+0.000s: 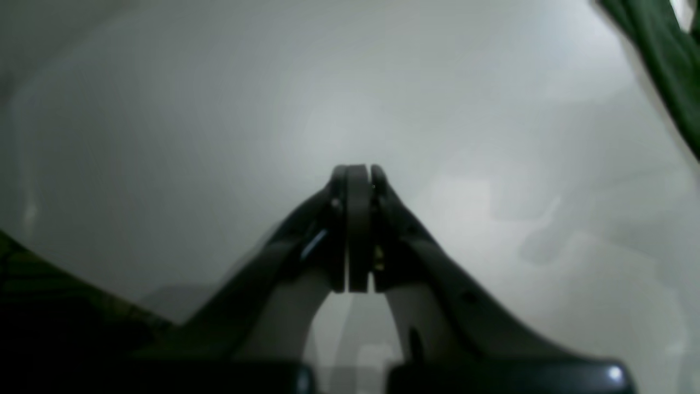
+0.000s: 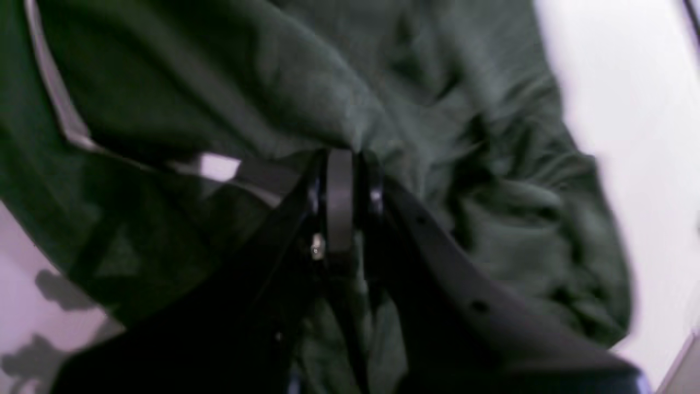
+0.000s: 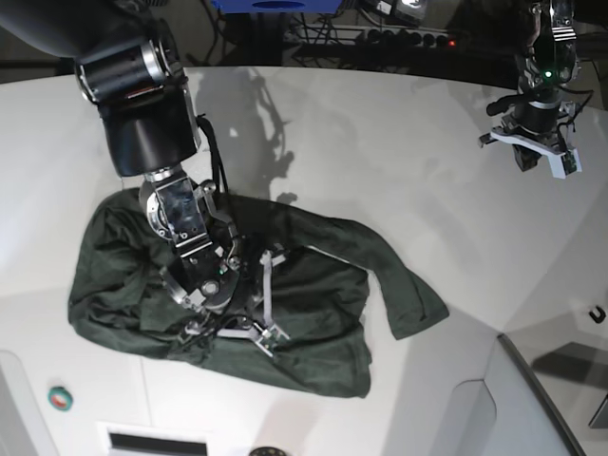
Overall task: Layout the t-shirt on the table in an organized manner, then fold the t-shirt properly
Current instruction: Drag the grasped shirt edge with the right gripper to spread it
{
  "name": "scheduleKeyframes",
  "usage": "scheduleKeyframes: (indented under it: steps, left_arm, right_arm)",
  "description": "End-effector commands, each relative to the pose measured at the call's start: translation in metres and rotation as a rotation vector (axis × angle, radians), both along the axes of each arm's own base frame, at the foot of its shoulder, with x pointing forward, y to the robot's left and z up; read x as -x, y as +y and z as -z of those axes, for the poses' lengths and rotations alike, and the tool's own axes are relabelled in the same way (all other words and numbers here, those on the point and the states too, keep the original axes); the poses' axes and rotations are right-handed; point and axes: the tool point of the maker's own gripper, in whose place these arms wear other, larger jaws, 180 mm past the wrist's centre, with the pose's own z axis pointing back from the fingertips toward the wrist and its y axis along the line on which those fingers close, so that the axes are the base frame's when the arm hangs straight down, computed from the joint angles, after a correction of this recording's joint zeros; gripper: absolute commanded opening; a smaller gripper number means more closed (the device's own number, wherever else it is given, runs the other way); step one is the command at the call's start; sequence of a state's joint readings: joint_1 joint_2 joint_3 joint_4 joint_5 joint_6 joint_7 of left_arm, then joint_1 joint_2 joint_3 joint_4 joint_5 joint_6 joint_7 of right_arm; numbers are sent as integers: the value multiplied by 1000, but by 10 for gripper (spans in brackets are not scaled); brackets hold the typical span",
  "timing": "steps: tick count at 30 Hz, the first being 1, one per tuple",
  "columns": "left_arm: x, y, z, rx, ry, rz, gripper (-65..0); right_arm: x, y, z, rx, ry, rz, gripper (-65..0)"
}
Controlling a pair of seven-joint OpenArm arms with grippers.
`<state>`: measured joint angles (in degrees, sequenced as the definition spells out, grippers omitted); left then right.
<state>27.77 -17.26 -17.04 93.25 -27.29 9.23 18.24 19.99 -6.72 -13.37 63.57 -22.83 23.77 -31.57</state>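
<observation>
The right gripper is clamped on the crumpled t-shirt; the left gripper, pressed together and empty, sits well apart at two o'clock.

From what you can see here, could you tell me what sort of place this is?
Probably a robotics lab: a large white table holds only a crumpled green t-shirt, two robot arms work over it, and cables and a power strip run behind.

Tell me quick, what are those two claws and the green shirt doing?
Right gripper shut on the t-shirt. Left gripper shut, empty, above the table. T-shirt crumpled, unfolded. Nothing in the way.
</observation>
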Motion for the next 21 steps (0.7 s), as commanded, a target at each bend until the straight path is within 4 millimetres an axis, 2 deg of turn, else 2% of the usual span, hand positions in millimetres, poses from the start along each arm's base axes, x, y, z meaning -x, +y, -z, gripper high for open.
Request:
scheduleKeyframes:
  steps: [1,4,8,10,12,13,14,18,21]
  left_arm:
    - [-8,6,-12,-27,-40,1,-650]
    - [-9,7,-9,-25,-35,-5,-650]
    - [-14,7,-8,-20,-37,-5,-650]
    - [-14,7,-8,-20,-37,-6,-650]
    - [-14,6,-7,-19,-37,-6,-650]
    - [-14,6,-7,-19,-37,-6,-650]
    - [-14,7,-8,-19,-39,-6,-650]
    - [-15,6,-8,-17,-42,-7,-650]
    - [-15,7,-8,-18,-43,-9,-650]
  right_arm:
    - [-15,6,-29,-19,-69,-18,-650]
    - [-20,1,-56,3,-110,-26,-650]
    - [-46,-21,-92,56,-183,-5,-650]
    - [-52,-30,-99,76,-197,4,-650]
    - [-49,-34,-95,102,-174,9,-650]
    - [-46,-34,-91,109,-156,14,-650]
    - [-37,-34,-78,111,-122,14,-650]
    - [8,4,-16,84,34,-88,-650]
    - [33,16,18,62,110,-127,-648]
